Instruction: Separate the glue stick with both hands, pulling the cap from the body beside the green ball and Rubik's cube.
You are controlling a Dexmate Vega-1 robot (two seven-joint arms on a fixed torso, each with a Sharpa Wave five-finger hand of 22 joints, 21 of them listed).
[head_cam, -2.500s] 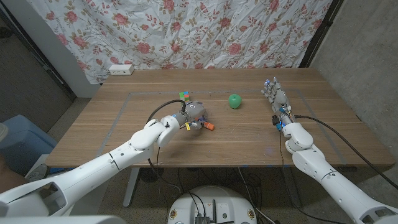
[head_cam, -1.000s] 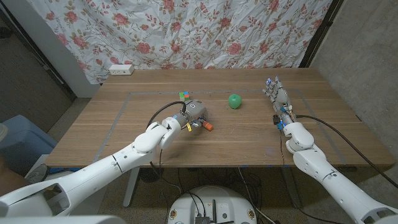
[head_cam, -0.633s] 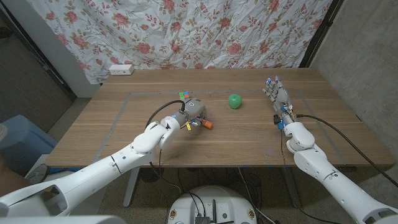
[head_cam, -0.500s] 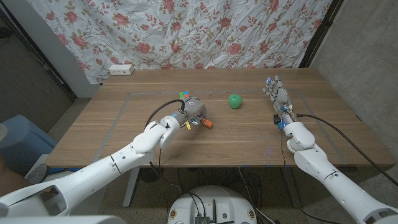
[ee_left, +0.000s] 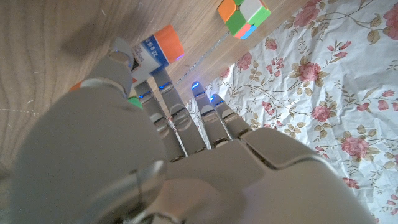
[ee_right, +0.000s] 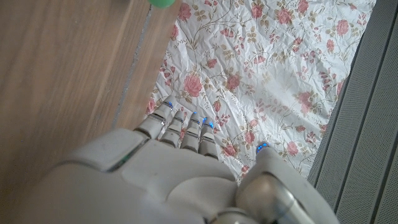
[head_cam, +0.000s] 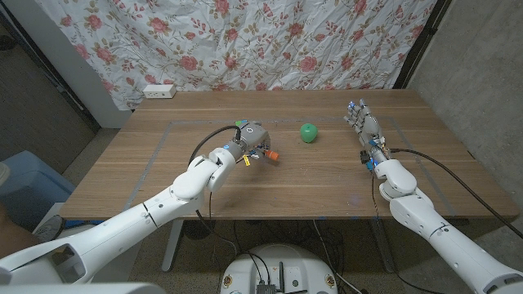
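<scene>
— Where is the glue stick [head_cam: 270, 154] sitting right now?

— At about the frame's centre in the head view. The left hand [head_cam: 250, 143] is gripping it, its orange end poking out to the right of the fingers. From the left wrist view the orange end and white label of the glue stick [ee_left: 158, 51] are showing just past the thumb.

— And the ball and cube?

— The green ball [head_cam: 308, 132] is lying on the wooden surface [head_cam: 327, 184] up and to the right of that hand, apart from it. The Rubik's cube [ee_left: 244, 16] is showing near the fingertips in the wrist view; in the head view it is mostly hiding behind the hand.

— What is the right hand [head_cam: 364, 129] doing?

— It is standing at the right side of the frame, fingers extended and apart, holding nothing, well apart from the glue stick.
</scene>
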